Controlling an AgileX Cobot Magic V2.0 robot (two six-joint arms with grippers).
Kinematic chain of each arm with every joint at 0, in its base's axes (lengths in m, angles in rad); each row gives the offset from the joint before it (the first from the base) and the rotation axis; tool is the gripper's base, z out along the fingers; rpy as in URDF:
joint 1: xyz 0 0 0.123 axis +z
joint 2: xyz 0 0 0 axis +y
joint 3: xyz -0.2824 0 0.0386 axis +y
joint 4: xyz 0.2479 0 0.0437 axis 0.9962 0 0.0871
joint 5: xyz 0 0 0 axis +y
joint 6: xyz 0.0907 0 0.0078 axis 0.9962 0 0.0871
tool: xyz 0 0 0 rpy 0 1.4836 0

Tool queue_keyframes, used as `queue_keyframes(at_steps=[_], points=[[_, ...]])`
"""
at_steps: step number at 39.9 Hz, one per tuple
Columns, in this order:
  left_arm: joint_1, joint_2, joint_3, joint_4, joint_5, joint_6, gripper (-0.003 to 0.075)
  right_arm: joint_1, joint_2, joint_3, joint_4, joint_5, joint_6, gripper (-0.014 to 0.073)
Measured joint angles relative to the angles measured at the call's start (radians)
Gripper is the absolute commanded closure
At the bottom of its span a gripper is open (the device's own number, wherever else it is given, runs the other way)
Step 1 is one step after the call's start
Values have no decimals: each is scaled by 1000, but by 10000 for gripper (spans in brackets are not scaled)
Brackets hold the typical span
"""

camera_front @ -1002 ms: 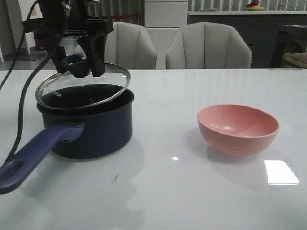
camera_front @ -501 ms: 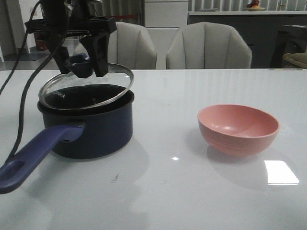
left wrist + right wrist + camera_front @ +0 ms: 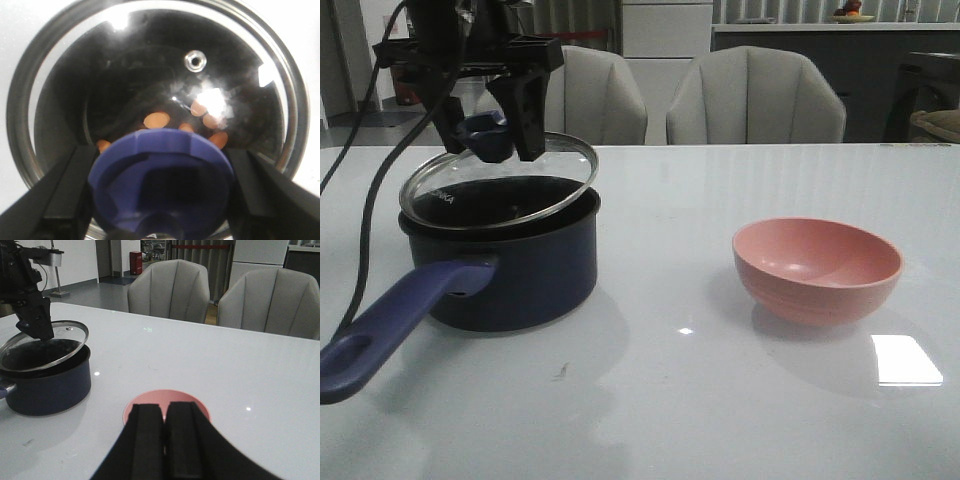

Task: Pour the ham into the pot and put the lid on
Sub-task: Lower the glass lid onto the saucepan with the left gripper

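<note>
The dark navy pot (image 3: 515,275) stands at the table's left, its purple-blue handle (image 3: 380,325) pointing to the near left. My left gripper (image 3: 485,148) is shut on the blue knob (image 3: 483,133) of the glass lid (image 3: 500,190). It holds the lid tilted just over the pot's mouth. In the left wrist view, orange-pink ham pieces (image 3: 156,120) lie on the pot's black bottom under the glass, behind the knob (image 3: 162,180). My right gripper (image 3: 165,412) is shut and empty on the near side of the pink bowl (image 3: 167,395). It does not show in the front view.
The empty pink bowl (image 3: 817,268) stands at the table's right. Two grey chairs (image 3: 755,95) stand behind the far edge. A black cable (image 3: 365,210) hangs from the left arm beside the pot.
The left gripper has shifted the lid slightly to the right over the pot. The bowl and the pot have not moved.
</note>
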Motion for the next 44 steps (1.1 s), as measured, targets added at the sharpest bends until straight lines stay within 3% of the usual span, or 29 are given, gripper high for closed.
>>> queue_keyframes(at_steps=[44], points=[[0, -6, 54, 10, -21, 0, 358, 0, 0, 0, 0, 0, 0, 449]])
